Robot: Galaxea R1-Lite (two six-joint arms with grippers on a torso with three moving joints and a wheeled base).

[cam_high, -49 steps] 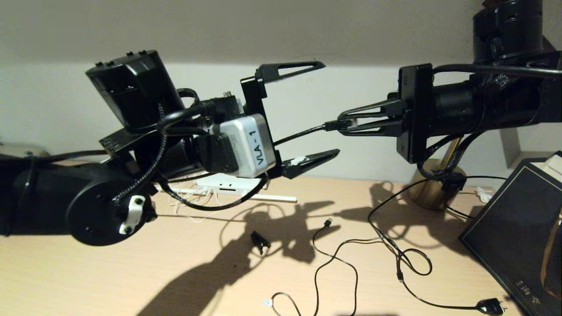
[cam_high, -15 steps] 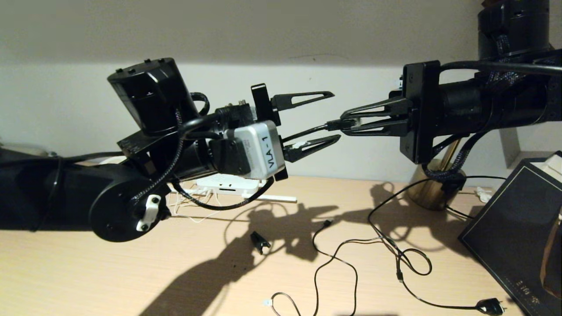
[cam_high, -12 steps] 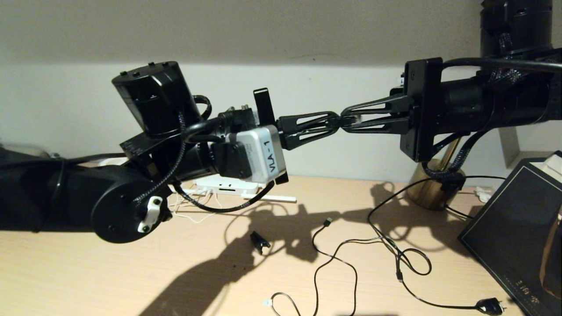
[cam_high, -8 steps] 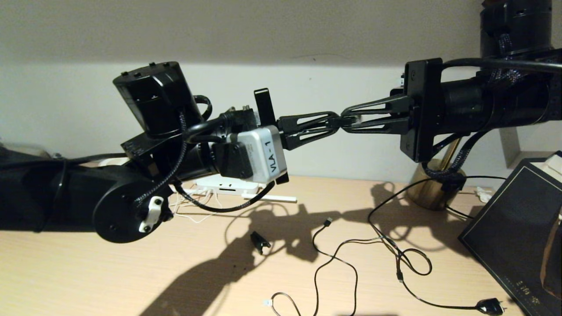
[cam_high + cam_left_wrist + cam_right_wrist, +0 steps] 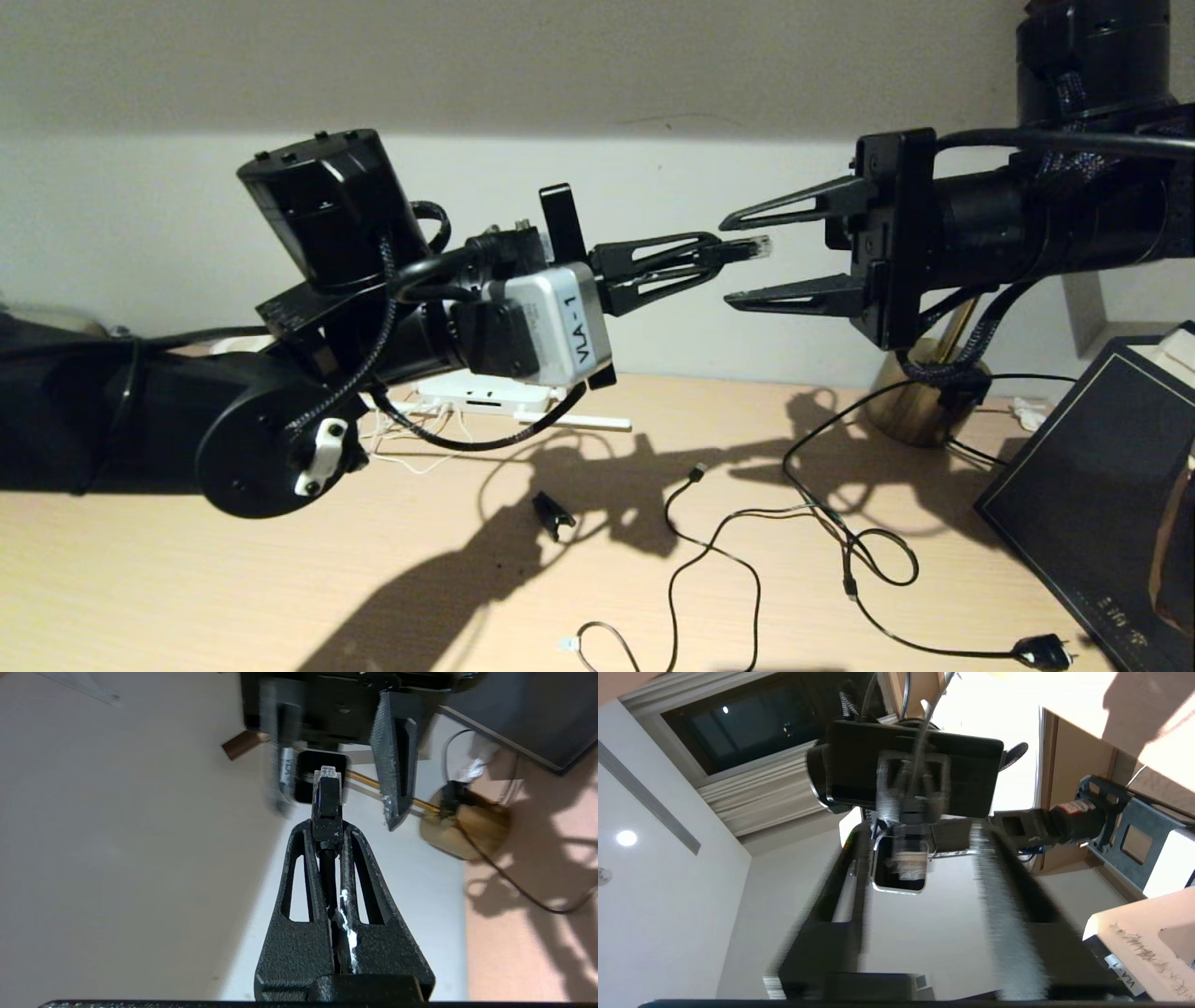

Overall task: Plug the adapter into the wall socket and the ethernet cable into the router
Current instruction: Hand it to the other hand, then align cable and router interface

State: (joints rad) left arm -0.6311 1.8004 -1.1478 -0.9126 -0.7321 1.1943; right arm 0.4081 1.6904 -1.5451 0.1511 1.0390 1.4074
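The ethernet cable's black connector with its clear tip [image 5: 750,247] [image 5: 327,792] is held in mid-air by my left gripper [image 5: 717,259] [image 5: 328,828], which is shut on it just behind the tip. My right gripper [image 5: 726,262] faces it with its jaws wide open, one finger above and one below the tip, touching nothing. In the right wrist view the connector [image 5: 909,861] shows blurred between the spread fingers [image 5: 999,877]. The white router [image 5: 478,392] lies on the desk behind my left arm, one antenna [image 5: 590,423] flat beside it. The adapter and the wall socket are out of view.
Thin black cables [image 5: 747,551] loop across the wooden desk [image 5: 140,579], ending in a black plug [image 5: 1041,651]. A small black clip [image 5: 553,514] lies mid-desk. A brass lamp base [image 5: 920,411] and a black box [image 5: 1092,495] stand at the right.
My left gripper closed its open jaws on the ethernet connector, and my right gripper, which held it before, has just opened and let go.
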